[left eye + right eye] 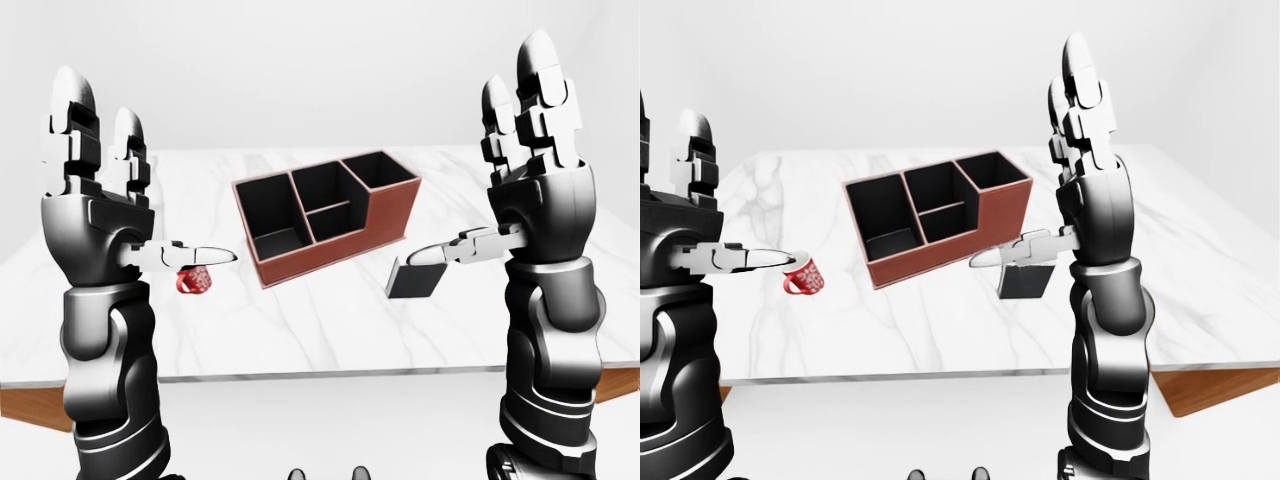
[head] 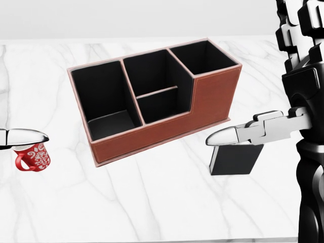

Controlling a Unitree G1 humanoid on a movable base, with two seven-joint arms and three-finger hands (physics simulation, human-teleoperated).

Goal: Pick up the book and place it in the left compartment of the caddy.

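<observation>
The right hand [image 1: 520, 180] is raised with its fingers spread upward and its thumb [image 2: 238, 134] pointing to the left; it grips nothing. Just under this thumb in the head view stands the dark book [image 2: 235, 159], upright on the marble table [image 2: 167, 197], a little right of the caddy [image 2: 157, 98] and not touching it. The caddy's left compartment [image 2: 101, 104] is empty. The left hand [image 1: 100, 195] is also raised and spread, thumb over the red mug [image 2: 33, 157] at the left edge.
</observation>
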